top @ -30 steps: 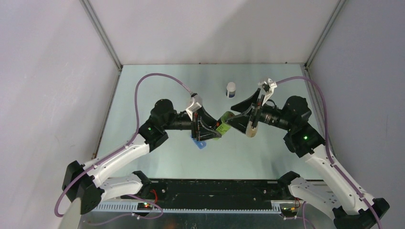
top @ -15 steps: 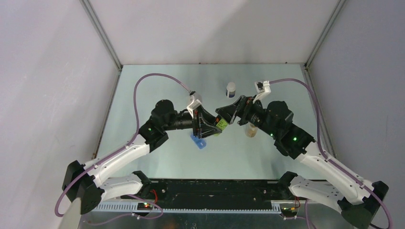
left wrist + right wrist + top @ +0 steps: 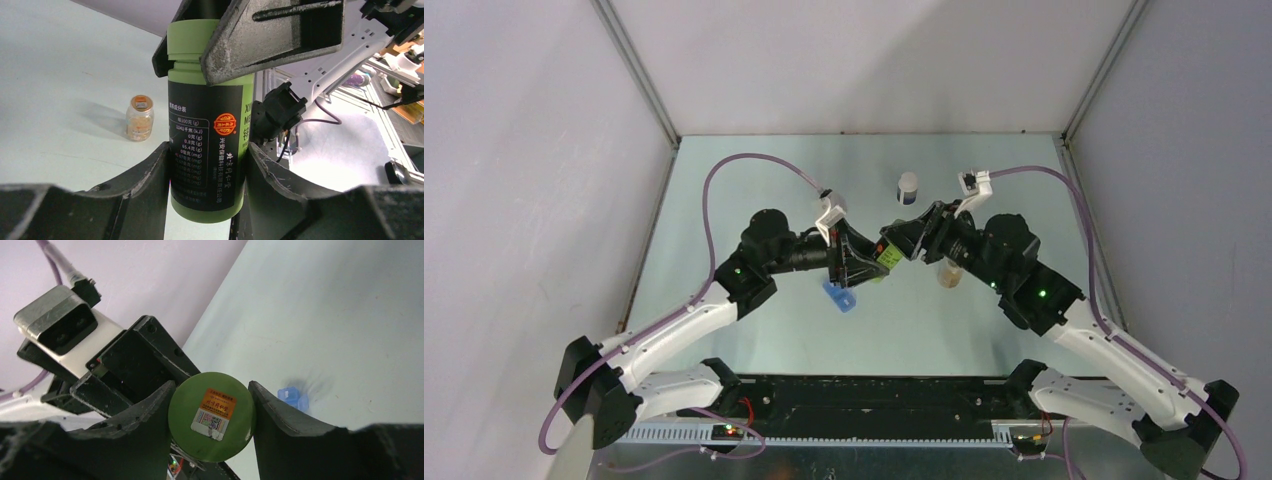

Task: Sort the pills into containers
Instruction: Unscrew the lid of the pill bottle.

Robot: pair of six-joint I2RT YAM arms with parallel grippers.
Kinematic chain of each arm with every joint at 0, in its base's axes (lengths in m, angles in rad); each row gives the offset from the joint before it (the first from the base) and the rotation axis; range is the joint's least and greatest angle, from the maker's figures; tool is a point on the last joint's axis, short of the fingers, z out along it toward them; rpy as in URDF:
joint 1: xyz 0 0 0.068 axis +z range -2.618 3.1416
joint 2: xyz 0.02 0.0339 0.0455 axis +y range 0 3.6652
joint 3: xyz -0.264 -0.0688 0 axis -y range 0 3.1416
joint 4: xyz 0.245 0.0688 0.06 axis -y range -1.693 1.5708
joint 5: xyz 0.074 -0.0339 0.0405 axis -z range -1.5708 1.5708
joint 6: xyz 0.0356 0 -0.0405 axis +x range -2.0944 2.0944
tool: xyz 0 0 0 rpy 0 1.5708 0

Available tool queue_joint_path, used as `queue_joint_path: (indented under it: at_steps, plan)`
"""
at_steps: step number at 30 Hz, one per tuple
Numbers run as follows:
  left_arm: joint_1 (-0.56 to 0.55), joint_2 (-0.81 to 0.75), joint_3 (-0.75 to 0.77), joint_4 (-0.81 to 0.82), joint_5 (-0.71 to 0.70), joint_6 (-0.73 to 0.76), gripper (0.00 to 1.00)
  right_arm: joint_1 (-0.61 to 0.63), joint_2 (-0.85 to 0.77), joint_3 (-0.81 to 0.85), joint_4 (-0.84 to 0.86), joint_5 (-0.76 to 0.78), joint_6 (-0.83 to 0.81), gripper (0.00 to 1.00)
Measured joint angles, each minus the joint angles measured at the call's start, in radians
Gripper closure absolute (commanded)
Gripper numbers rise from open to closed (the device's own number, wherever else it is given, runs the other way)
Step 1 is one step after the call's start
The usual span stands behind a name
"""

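Bench (image 3: 904,335), near to far, top view.

- Small blue plastic item (image 3: 839,297) lies on the bench just below and left of frame centre, directly under the left arm's wrist. What it is I cannot tell.
- Left pincer (image 3: 206,150), at frame centre: partly closed, both fingers pressed flat against the sides of the green pill bottle (image 3: 207,115). The bottle is held clear of the bench. In the left wrist view it stands upright in frame, with its black printed label facing the camera.
- Right pincer (image 3: 211,386) meets it from the right. Its two fingers sit one on each side of the green lid (image 3: 212,415), and both touch the rim. The orange sticker with a code is on the lid's top.
- Small amber vial (image 3: 949,273) stands on the bench right of centre, beside the right forearm, apart from the green bottle.
- White bottle with a dark base (image 3: 907,187) stands farthest back, above centre, by itself.
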Motion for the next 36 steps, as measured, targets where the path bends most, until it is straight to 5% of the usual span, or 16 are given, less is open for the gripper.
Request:
queue_joint_path:
  at_steps: [12,14,15,16,18,26,36]
  plan:
    - [-0.004,-0.001,0.0,0.022,0.132,0.001,1.0,-0.222,-0.085,-0.074,0.118,-0.557,-0.19,0.58]
    - [-0.002,-0.001,0.0,0.019,0.154,0.0,1.0,-0.233,-0.101,-0.074,0.138,-0.601,-0.216,0.44]
    - [-0.001,-0.001,0.0,0.019,0.161,0.0,1.0,-0.234,-0.108,-0.074,0.15,-0.617,-0.224,0.28]
    - [-0.001,-0.001,0.0,0.021,0.169,-0.001,1.0,-0.234,-0.111,-0.074,0.159,-0.618,-0.228,0.1]
    - [-0.001,-0.001,0.0,0.021,0.177,-0.003,1.0,-0.233,-0.111,-0.074,0.177,-0.608,-0.221,0.02]
    - [-0.001,-0.001,0.0,0.033,0.155,-0.011,1.0,-0.183,-0.062,-0.074,0.167,-0.39,-0.128,0.1]
    - [-0.001,0.0,0.0,-0.051,-0.094,0.002,1.0,-0.229,-0.015,-0.075,-0.012,-0.143,0.023,0.14]
